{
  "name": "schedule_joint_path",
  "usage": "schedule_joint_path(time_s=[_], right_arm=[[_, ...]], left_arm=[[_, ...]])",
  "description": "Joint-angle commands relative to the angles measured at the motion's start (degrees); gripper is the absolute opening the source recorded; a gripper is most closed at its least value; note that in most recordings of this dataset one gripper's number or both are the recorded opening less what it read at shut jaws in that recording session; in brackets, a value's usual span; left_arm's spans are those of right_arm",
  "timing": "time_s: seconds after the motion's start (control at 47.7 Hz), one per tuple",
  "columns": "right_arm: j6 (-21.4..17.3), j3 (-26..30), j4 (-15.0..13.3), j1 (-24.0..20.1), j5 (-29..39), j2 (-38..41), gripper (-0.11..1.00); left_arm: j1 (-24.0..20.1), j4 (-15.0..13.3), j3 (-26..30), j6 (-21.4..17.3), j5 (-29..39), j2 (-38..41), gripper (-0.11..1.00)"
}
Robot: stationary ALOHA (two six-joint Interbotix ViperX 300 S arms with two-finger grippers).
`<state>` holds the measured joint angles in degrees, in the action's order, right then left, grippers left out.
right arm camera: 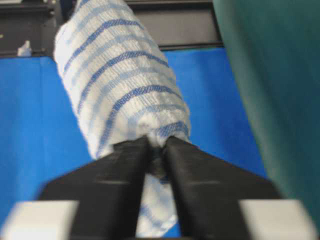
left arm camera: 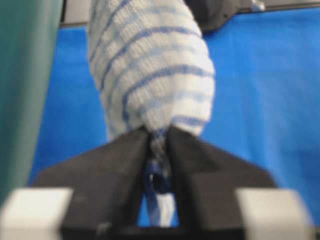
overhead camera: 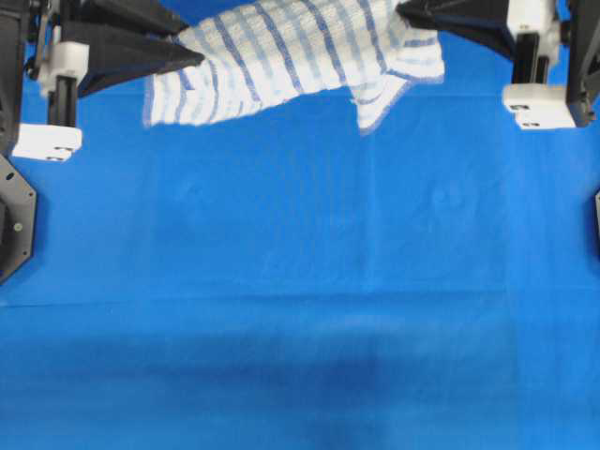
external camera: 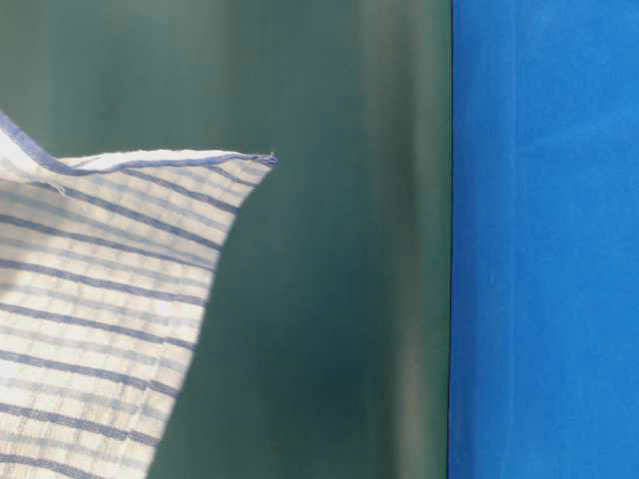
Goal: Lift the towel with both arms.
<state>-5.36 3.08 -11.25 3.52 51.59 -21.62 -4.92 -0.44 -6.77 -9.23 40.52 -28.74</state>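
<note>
The towel (overhead camera: 291, 52), white with blue stripes, hangs stretched between both arms above the blue table at the top of the overhead view. My left gripper (overhead camera: 195, 58) pinches its left end, and my right gripper (overhead camera: 405, 13) pinches its right end. In the left wrist view the towel (left arm camera: 150, 65) bunches out of the left gripper (left arm camera: 158, 134), whose jaws stand narrowly apart with cloth between them. The right wrist view shows the same: the towel (right arm camera: 120, 85) is caught between the right gripper's (right arm camera: 158, 142) jaws. A loose corner of the towel (external camera: 100, 319) fills the table-level view's left.
A blue cloth (overhead camera: 300, 281) covers the table below the towel. A green backdrop (external camera: 339, 249) stands behind. The left arm's black base (overhead camera: 14, 220) sits at the left edge, and white blocks (overhead camera: 47, 142) (overhead camera: 539, 105) flank both grippers.
</note>
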Motion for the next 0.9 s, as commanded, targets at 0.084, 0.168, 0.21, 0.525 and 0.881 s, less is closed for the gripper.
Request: schedule_joint_path(time_s=[0.084, 0.168, 0.21, 0.525, 0.881], right_arm=[[0.53, 1.32, -0.53, -0.18, -0.53, -0.18, 0.63], [0.35, 1.32, -0.7, -0.18, -0.53, -0.18, 0.66], [0.35, 1.32, -0.7, -0.18, -0.53, -0.18, 0.63], [-0.62, -4.92, -0.7, -0.18, -1.05, -0.18, 0.64], [-5.19, -22.5, -0.62, -0.18, -13.18, 0.53, 0.64]], left_arm=[[-0.79, -0.09, -1.05, 1.67, -3.78, -1.85, 0.55], [-0.79, -0.09, -2.2, 2.02, -4.92, -2.55, 0.8], [-0.88, -0.18, -2.9, 2.02, -5.19, -2.9, 0.87], [-0.88, -0.62, -12.04, 2.37, -9.76, -3.25, 0.9], [0.44, -1.05, -28.21, 2.46, -23.29, -1.05, 0.9]])
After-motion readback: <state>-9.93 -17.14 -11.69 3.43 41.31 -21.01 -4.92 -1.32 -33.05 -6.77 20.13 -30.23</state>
